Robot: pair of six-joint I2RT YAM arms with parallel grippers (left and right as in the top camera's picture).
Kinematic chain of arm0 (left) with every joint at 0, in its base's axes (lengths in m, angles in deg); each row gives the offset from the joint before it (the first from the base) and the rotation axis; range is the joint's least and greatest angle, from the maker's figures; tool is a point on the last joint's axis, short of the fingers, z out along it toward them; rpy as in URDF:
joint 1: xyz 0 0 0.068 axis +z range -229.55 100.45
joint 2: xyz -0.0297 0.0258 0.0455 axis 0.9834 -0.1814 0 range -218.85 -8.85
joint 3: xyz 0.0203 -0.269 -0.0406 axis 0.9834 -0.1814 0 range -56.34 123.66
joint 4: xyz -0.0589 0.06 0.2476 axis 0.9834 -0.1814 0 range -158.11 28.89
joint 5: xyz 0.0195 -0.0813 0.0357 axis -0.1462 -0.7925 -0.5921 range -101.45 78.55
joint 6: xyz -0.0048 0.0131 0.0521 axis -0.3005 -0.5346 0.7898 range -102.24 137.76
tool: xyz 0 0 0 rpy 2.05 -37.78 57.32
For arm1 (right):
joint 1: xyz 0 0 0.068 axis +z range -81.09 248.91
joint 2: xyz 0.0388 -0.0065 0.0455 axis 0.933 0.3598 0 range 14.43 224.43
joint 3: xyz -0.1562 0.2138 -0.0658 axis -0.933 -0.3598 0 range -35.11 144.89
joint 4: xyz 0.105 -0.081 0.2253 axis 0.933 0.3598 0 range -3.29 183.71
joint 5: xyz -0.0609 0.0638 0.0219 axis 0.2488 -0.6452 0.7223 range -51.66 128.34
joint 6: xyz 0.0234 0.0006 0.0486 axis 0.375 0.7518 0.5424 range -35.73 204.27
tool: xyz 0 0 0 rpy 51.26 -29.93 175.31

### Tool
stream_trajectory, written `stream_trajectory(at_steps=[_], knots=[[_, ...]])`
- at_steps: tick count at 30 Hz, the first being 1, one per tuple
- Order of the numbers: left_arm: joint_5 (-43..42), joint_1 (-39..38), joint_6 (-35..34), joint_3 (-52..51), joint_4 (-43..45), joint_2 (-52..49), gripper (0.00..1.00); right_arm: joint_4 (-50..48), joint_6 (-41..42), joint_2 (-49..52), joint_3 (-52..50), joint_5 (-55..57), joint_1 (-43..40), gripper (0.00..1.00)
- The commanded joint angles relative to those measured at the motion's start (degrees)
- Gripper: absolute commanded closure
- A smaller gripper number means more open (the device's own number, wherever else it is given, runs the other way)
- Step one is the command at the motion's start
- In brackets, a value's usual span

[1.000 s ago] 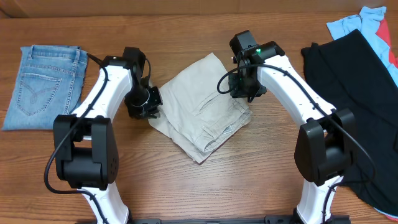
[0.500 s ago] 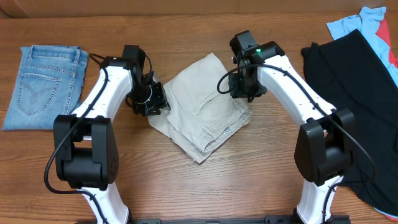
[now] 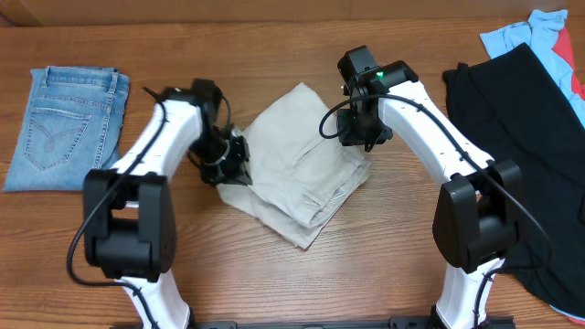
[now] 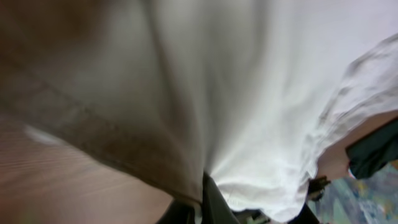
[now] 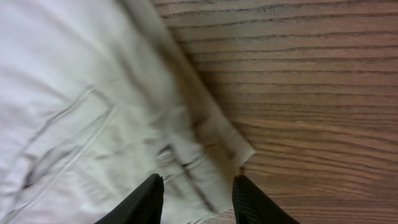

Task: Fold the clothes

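The pale beige shorts [image 3: 292, 160] lie folded and rumpled in the middle of the wooden table. My left gripper [image 3: 236, 170] is at their left edge, shut on a pinch of the cloth. In the left wrist view the shorts [image 4: 249, 93] fill the frame, and the fabric runs down into my closed left gripper [image 4: 202, 202]. My right gripper [image 3: 359, 137] hovers over the right edge of the shorts. Its dark fingers [image 5: 142, 199] stand apart over a hem and a seam of the shorts [image 5: 81, 93], with nothing clamped between them.
Folded blue jeans [image 3: 64, 123] lie at the far left. A large black garment [image 3: 530, 137] covers the right side, with a light blue and red cloth [image 3: 548, 32] behind it. Bare wood [image 5: 311, 93] shows to the right of the shorts.
My left gripper moved right onto the shorts' left edge, then shut on the cloth. The shorts' lower part shifted slightly down and right. The right arm stayed still.
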Motion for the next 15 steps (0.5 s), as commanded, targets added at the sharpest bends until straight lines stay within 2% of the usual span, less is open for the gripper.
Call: stream_trajectory(at_steps=[1, 3, 9, 15], knots=[[9.2, 3.0, 2.2, 5.2, -4.0, 5.8, 0.96, -0.3, 0.1, 0.2, 0.8, 0.2, 0.1, 0.60], [14.9, 3.3, -0.3, 4.3, -4.3, 6.3, 0.96, -0.6, 0.1, 0.2, 0.8, 0.2, 0.1, 0.60], [13.3, 2.4, -0.5, -3.6, -2.2, 5.9, 0.96, -0.3, 0.1, 0.2, 0.8, 0.2, 0.1, 0.60], [20.0, 3.1, -0.5, -11.0, -2.8, 5.9, 0.96, -0.2, 0.1, 0.2, 0.8, 0.2, 0.1, 0.60]])
